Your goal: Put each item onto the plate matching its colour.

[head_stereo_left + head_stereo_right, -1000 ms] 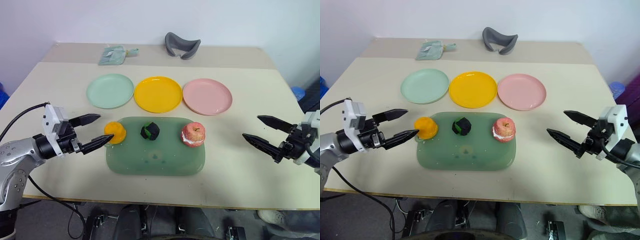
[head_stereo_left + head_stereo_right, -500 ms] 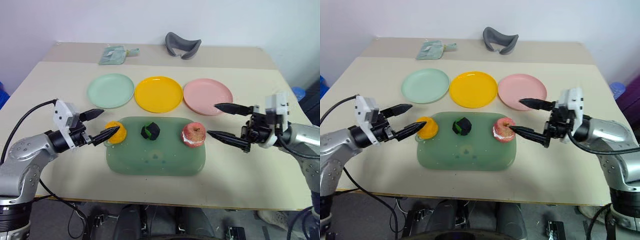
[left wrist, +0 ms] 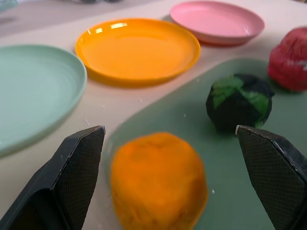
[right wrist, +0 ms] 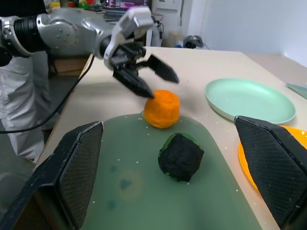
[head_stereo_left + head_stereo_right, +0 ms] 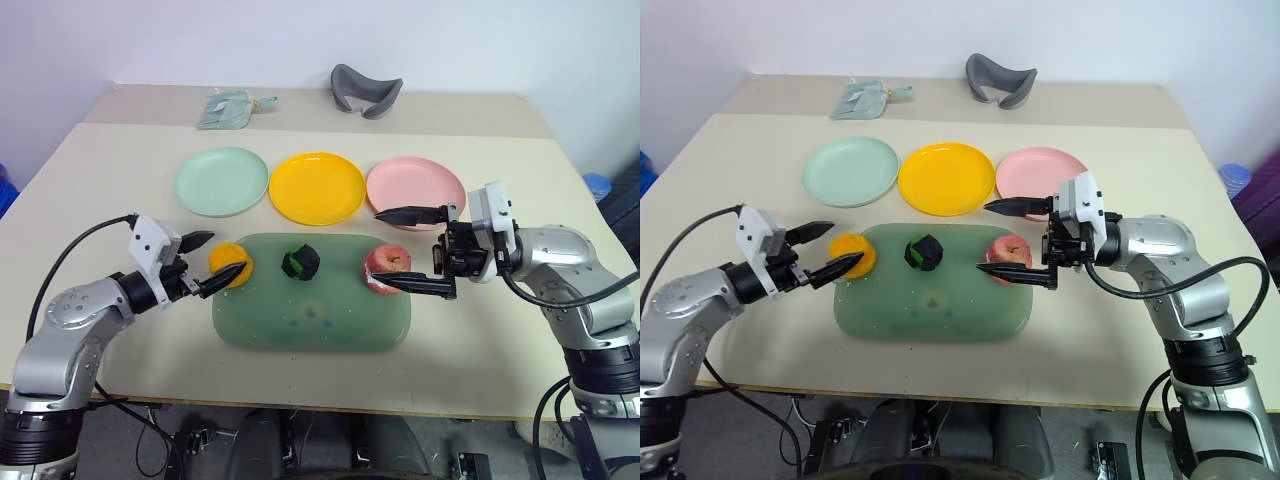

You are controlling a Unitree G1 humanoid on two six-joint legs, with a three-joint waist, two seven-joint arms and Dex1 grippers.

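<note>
Sorting not yet begun: orange-yellow chunk (image 5: pixel 231 265), green-and-black lump (image 5: pixel 300 261) and apple (image 5: pixel 385 269) all sit on the green mat (image 5: pixel 310 325), while the mint plate (image 5: pixel 221 181), yellow plate (image 5: pixel 316 187) and pink plate (image 5: pixel 415 192) behind it are bare. Left gripper (image 5: pixel 212 262) has fingers apart, bracketing the chunk; right gripper (image 5: pixel 402 250), likewise spread, flanks the apple. All three placements remain.

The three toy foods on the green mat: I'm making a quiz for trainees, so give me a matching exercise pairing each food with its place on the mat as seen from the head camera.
Things:
1. orange chunk
2. dark green-and-black lump
3. red apple

Places on the green mat:
A. middle of the far edge
B. far corner on the robot's right
C. far corner on the robot's left

Pairs: 1-C, 2-A, 3-B
</note>
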